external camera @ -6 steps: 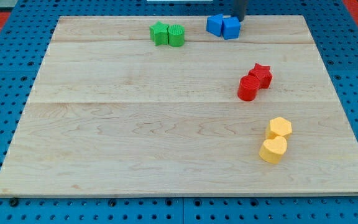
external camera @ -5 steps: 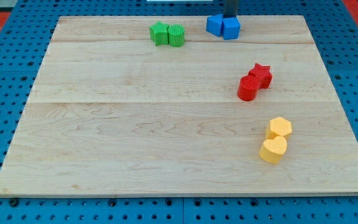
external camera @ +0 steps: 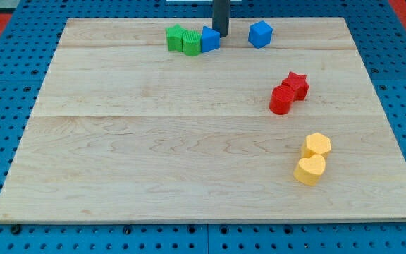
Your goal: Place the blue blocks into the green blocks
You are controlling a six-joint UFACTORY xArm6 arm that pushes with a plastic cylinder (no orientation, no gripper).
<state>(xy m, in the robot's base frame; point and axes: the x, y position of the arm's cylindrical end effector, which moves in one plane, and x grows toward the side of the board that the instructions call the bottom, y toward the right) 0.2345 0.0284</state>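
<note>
My tip (external camera: 220, 34) stands near the view's top, just right of a blue block (external camera: 209, 39), touching or almost touching it. That blue block presses against the right side of a green cylinder (external camera: 192, 42), which sits beside a green star-like block (external camera: 175, 37) on its left. A second blue block (external camera: 260, 34), cube-like, sits alone further to the view's right, apart from my tip. All lie near the top edge of the wooden board (external camera: 189, 141).
A red star (external camera: 297, 85) and a red cylinder (external camera: 281, 100) touch at the right middle. A yellow hexagon (external camera: 317, 144) and a yellow heart (external camera: 309, 170) sit at the lower right. Blue pegboard surrounds the board.
My tip moved left from the blue pair, pushing one blue block left against the green blocks. The green blocks shifted slightly left. The other blue block stayed at the right.
</note>
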